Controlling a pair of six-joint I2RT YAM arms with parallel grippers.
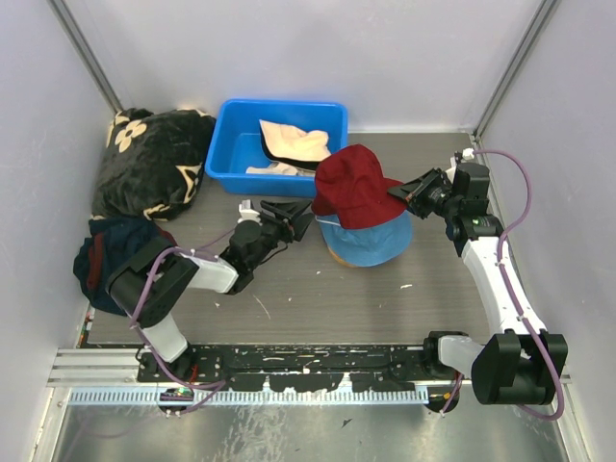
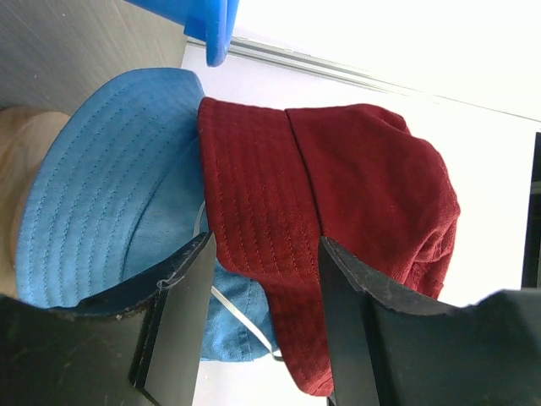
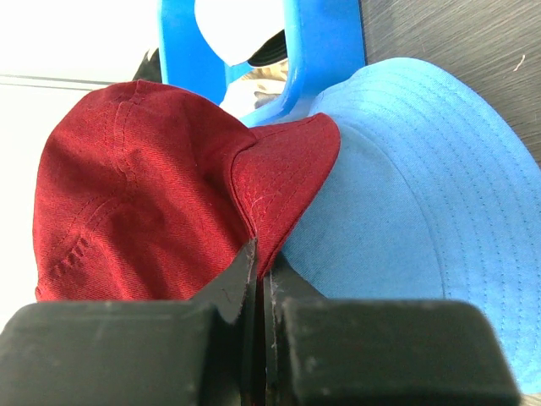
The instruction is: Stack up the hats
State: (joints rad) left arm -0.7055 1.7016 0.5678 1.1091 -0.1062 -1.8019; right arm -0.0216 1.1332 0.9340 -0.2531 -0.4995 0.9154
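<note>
Right gripper [image 3: 257, 258] pinches the red hat [image 1: 351, 183], half-hiding the blue hat [image 1: 373, 246]; left gripper [image 1: 293, 219] stands open.

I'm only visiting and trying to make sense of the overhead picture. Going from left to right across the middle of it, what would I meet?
Navy cloth with red trim → left tool, open → dark red hat → right tool, shut on that hat's brim.

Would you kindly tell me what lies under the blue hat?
A round wooden stand peeks out beneath the blue hat; most of it is covered.
</note>
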